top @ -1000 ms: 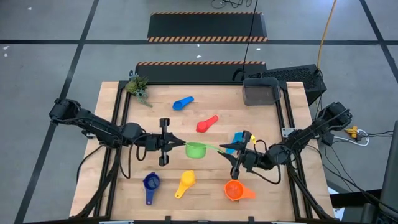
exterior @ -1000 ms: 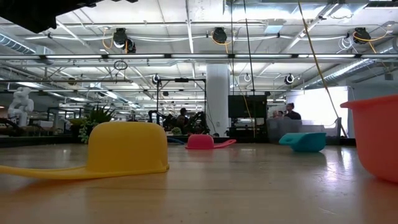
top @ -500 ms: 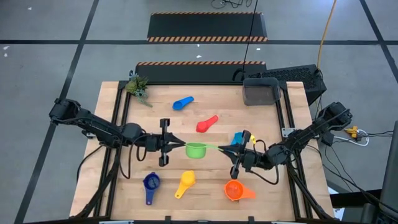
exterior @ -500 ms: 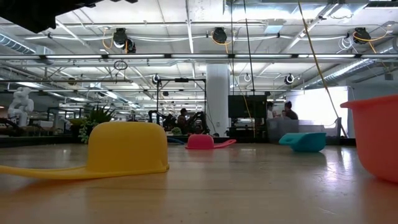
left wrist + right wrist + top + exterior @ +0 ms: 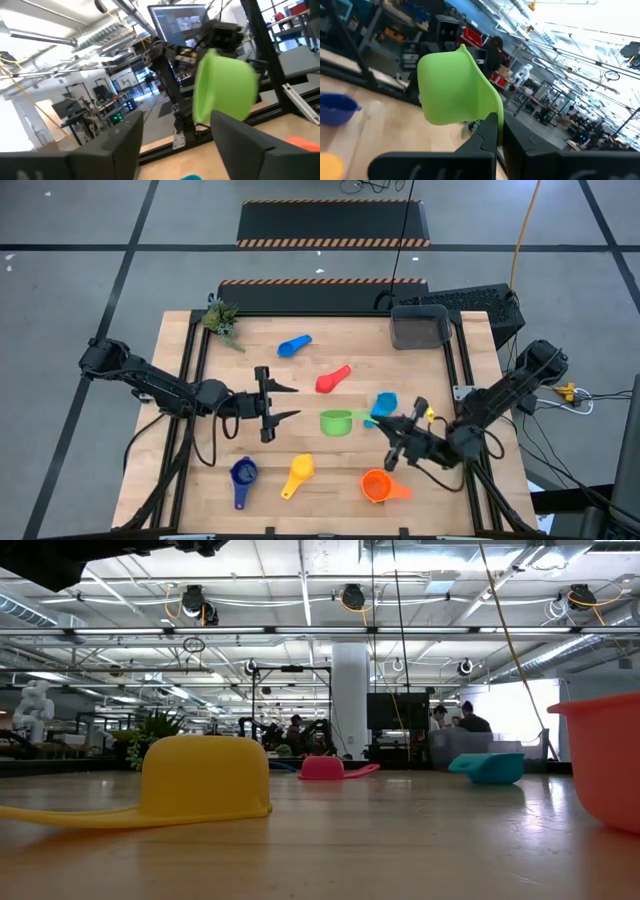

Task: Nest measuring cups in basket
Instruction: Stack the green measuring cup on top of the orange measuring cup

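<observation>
While seven plastic cups show, the right gripper (image 5: 383, 423) clamps the green cup (image 5: 336, 422) by its handle; the left gripper (image 5: 284, 402) gapes empty.

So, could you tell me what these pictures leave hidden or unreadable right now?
- Basket contents: high view, the inside is too dark to read.
- Both arms: low view, only dark shapes along the top edge.
- Green cup handle: right wrist view, covered by the right gripper's shut fingers.
- Navy cup: right wrist view, cut off by the edge.
- Orange cup: low view, cut off by the edge.
</observation>
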### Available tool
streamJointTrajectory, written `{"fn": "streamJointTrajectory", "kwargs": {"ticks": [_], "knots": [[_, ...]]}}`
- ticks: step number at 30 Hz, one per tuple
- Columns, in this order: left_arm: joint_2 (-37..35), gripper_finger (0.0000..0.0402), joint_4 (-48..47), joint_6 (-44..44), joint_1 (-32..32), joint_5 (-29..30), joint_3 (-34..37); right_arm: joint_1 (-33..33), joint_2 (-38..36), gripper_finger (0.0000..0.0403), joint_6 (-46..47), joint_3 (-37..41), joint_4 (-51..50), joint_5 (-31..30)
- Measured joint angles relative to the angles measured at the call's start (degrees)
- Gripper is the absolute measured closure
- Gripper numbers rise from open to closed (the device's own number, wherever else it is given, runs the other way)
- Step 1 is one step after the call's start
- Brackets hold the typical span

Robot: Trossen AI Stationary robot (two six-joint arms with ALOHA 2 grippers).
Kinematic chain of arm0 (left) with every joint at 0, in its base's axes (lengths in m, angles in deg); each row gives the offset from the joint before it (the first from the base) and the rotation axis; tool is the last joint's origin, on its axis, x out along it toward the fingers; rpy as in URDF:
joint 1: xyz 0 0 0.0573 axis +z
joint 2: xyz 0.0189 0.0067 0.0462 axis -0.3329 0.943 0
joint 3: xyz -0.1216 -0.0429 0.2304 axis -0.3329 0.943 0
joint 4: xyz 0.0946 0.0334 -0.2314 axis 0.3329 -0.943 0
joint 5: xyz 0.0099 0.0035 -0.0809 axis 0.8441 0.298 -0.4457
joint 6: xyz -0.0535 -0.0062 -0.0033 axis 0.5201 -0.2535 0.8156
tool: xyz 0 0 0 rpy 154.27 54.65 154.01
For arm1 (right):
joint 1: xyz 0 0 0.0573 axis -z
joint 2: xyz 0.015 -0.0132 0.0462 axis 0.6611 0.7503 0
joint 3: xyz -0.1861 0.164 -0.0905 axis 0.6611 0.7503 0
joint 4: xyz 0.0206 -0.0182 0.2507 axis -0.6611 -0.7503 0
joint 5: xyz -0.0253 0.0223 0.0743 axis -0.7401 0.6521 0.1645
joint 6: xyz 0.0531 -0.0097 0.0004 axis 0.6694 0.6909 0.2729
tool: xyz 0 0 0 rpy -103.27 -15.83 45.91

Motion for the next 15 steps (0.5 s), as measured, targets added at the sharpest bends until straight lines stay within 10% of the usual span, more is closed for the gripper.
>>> {"fn": "streamJointTrajectory", "kwargs": {"ticks": [7, 15], "knots": [[0.00, 0.0156, -0.03, 5.00, 0.46, 0.13, -0.01, -11.13, 0.00, 0.0403, -0.97, -4.03, -5.40, -15.50], [0.00, 0.0185, -0.10, 13.97, 0.01, 2.12, -0.01, -20.58, 1.91, 0.0403, 1.11, -10.23, -6.53, -19.81]]}}
